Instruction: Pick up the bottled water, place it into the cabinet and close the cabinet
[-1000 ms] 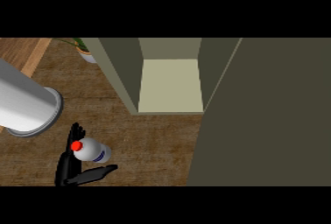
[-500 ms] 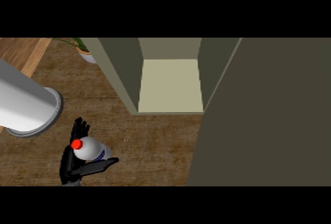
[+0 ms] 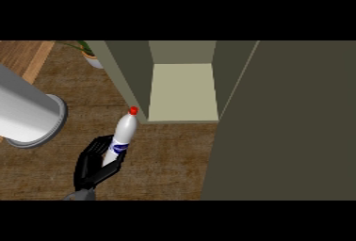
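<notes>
Left hand at the lower left, fingers curled round the lower part of the bottle. The bottle is white with a blue label and a red cap, tilted, its cap aimed up toward the near corner of the cabinet. The cabinet stands open, pale floor showing inside, and its door fills the right side of the view. A grey cylinder lies left on the wooden worktop. A potted plant sits at the top left.
</notes>
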### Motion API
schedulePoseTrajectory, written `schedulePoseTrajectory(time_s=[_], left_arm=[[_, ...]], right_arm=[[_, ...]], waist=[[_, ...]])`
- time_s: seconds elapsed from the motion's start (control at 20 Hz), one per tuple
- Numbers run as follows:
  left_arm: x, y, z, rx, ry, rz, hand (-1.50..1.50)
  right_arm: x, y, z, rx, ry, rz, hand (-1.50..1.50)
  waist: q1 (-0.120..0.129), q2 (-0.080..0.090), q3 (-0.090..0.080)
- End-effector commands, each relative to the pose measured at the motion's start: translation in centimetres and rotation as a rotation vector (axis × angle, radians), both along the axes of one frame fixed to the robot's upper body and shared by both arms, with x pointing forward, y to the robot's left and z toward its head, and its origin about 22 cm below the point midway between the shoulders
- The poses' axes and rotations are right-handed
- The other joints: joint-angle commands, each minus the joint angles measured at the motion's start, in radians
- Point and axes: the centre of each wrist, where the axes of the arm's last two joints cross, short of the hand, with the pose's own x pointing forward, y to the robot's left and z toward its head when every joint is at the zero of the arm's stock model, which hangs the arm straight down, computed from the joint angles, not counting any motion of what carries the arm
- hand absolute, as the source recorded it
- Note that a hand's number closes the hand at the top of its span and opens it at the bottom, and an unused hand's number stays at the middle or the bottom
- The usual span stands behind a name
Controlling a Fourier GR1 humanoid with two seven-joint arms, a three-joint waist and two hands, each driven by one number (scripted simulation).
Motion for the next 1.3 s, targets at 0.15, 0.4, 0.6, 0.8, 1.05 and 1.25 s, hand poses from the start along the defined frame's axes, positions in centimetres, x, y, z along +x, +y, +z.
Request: schedulePoseTrajectory(time_s=[0.15, 0.4, 0.6, 0.8, 1.05, 1.25], left_arm=[[0.8, -2.9, -0.2, 0.178, -0.126, -0.018, 1.50], [2.9, -3.6, 2.5, 0.174, -0.160, -0.057, 1.50], [5.1, -4.1, 1.4, 0.048, -0.156, -0.158, 1.50], [6.7, -4.8, 2.9, -0.080, -0.191, -0.278, 1.50], [7.4, -7.6, 3.9, -0.150, -0.218, -0.317, 1.50], [8.9, -10.2, 5.7, -0.150, -0.198, -0.340, 1.50]], right_arm=[[-2.2, -1.8, 1.6, 0.008, -0.056, 0.001, -1.50], [-1.0, -2.6, 1.3, -0.006, -0.071, -0.050, -1.50], [-1.2, -3.1, 1.6, -0.020, -0.084, -0.067, -1.50], [-2.3, -4.1, 1.4, -0.030, -0.082, -0.088, -1.50], [-2.1, -5.8, 1.1, -0.038, -0.088, -0.102, -1.50], [-1.8, -6.9, 0.9, -0.045, -0.087, -0.124, -1.50]], waist=[[-0.001, 0.001, 0.001], [0.010, 0.001, 0.001], [-0.009, 0.006, -0.001], [-0.014, 0.001, 0.001], [-0.006, -0.001, 0.001], [-0.012, -0.001, 0.001]])
